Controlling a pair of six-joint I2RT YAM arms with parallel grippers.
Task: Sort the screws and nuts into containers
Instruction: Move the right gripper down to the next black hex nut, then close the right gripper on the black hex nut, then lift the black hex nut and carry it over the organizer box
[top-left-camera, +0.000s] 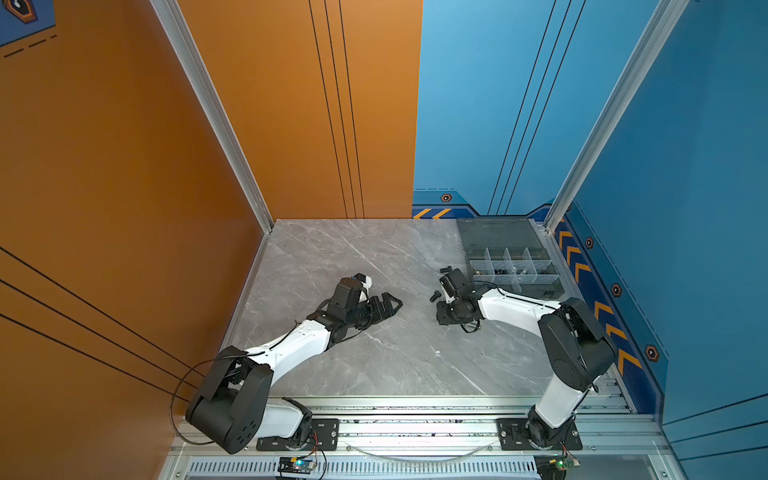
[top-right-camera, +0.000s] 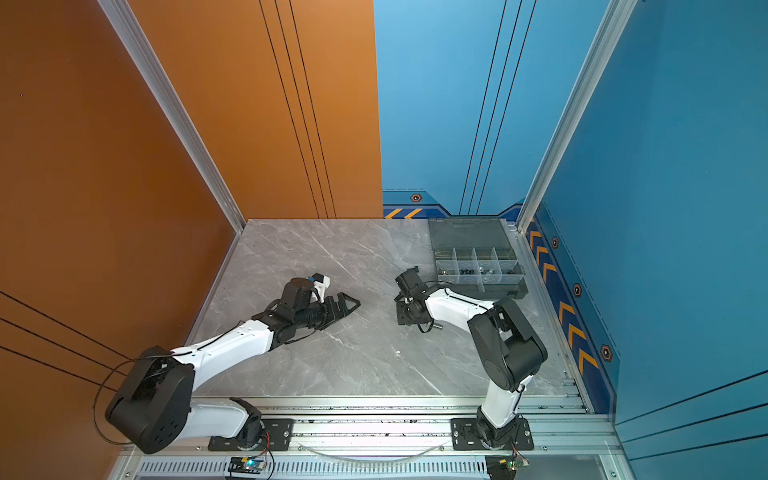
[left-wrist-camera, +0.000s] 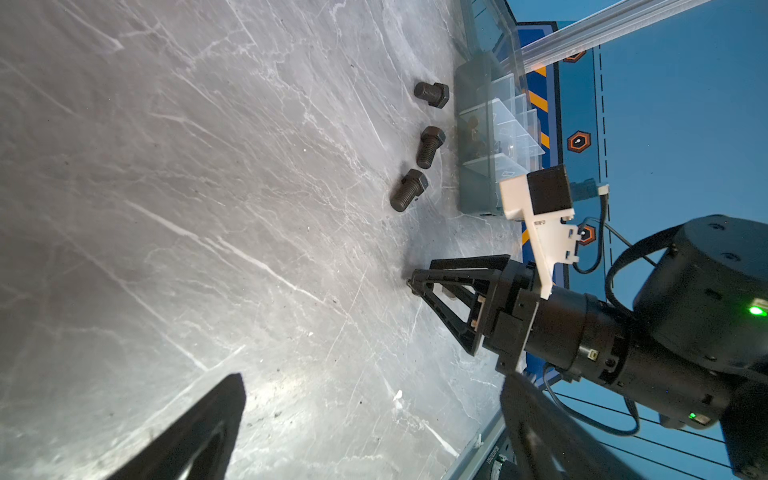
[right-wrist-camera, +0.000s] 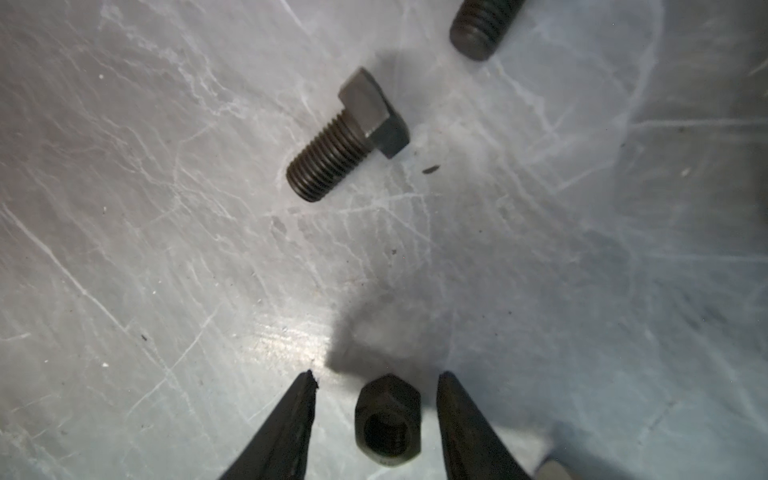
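Note:
My right gripper (right-wrist-camera: 376, 384) points down at the table, open, with a black hex nut (right-wrist-camera: 388, 419) lying between its fingers and a gap on each side. A black screw (right-wrist-camera: 347, 137) lies just beyond it, and the shank of another screw (right-wrist-camera: 478, 25) shows further off. The left wrist view shows three black screws (left-wrist-camera: 430, 145) in a row beside the grey organizer box (left-wrist-camera: 478, 187). In both top views the containers (top-left-camera: 540, 291) (top-right-camera: 503, 291) stand at the back right, some holding small parts. My left gripper (left-wrist-camera: 372, 378) (top-left-camera: 395, 303) rests open and empty at mid-table.
The box's flat lid (top-left-camera: 498, 232) lies open behind the compartments, against the blue wall. A small silver piece (top-right-camera: 439, 327) lies on the table by the right wrist. The table's front edge meets a metal rail (top-left-camera: 415, 415) that carries both arm bases.

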